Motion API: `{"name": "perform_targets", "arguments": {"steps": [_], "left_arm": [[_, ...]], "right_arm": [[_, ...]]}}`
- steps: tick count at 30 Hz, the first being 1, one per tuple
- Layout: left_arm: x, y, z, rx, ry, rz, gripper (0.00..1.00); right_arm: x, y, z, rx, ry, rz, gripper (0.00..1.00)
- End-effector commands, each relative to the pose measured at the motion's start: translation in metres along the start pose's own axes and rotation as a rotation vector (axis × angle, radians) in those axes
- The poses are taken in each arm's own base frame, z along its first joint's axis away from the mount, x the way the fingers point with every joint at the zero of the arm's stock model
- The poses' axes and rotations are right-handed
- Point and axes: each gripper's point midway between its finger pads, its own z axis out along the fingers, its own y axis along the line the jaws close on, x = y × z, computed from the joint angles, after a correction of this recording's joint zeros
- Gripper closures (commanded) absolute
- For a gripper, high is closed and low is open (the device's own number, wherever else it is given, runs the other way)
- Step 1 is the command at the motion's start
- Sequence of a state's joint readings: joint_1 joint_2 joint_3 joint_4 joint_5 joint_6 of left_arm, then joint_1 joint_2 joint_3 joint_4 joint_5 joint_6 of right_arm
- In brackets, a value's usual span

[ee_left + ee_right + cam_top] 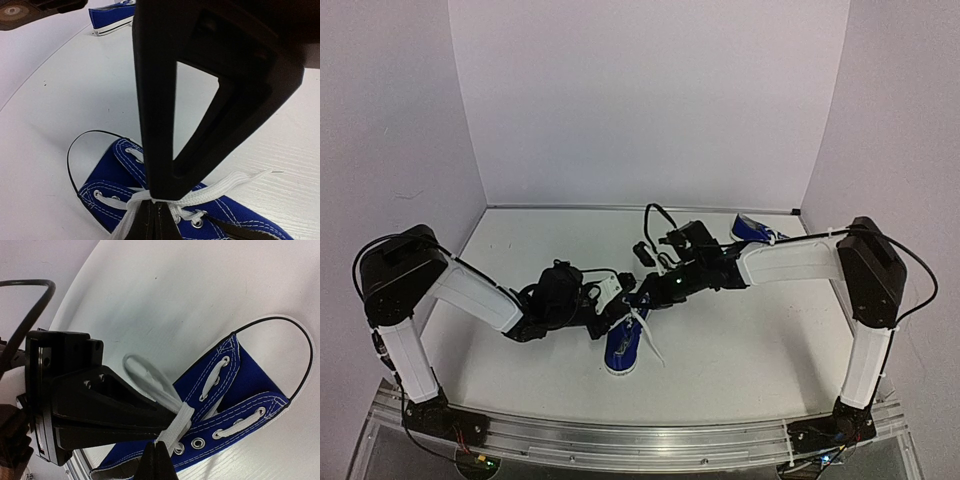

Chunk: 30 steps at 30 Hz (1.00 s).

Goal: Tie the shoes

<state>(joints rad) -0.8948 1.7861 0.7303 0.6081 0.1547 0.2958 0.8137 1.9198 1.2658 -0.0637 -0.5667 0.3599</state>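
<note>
One blue shoe (pixel 623 347) lies mid-table with its toe toward the near edge. Both grippers meet over its laces. My left gripper (pixel 153 202) is shut on a white lace (pixel 225 186) just above the eyelets. My right gripper (pixel 156 445) is shut on a flat lace strand (pixel 180 422) right beside it, tip to tip with the left gripper (pixel 165 419). A lace loop (pixel 150 380) stands out beyond the shoe's side. In the top view, the left gripper (pixel 620 303) and right gripper (pixel 646 296) touch over the shoe's opening. The other blue shoe (pixel 752 230) lies at the back right.
White walls close the table (pixel 770 350) at the back and both sides. A metal rail (pixel 640 440) runs along the near edge between the arm bases. Black cables (pixel 655 215) loop over the right arm's wrist.
</note>
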Motion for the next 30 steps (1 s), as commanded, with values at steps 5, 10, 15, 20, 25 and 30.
{"name": "perform_targets", "arguments": {"steps": [5,10,15,20,25,30], "left_arm": [[-0.013,-0.012,0.002,0.074,-0.122,-0.061,1.00],[-0.012,-0.006,0.004,0.063,-0.143,-0.117,1.00],[-0.016,-0.001,0.003,0.070,-0.190,-0.169,1.00],[-0.019,-0.006,0.004,0.100,-0.233,-0.197,1.00],[-0.022,-0.010,0.001,0.130,-0.273,-0.210,1.00],[-0.022,-0.010,0.000,0.139,-0.309,-0.220,1.00]], "right_arm": [[-0.018,0.013,-0.015,-0.030,-0.075,-0.002,1.00],[-0.018,0.021,-0.016,-0.073,-0.083,-0.016,1.00],[-0.011,0.026,-0.015,-0.125,-0.069,-0.010,1.00],[-0.002,0.023,-0.007,-0.145,-0.047,0.015,1.00],[0.004,0.021,-0.001,-0.159,-0.032,0.032,1.00],[0.008,0.023,0.000,-0.175,-0.021,0.038,1.00]]}}
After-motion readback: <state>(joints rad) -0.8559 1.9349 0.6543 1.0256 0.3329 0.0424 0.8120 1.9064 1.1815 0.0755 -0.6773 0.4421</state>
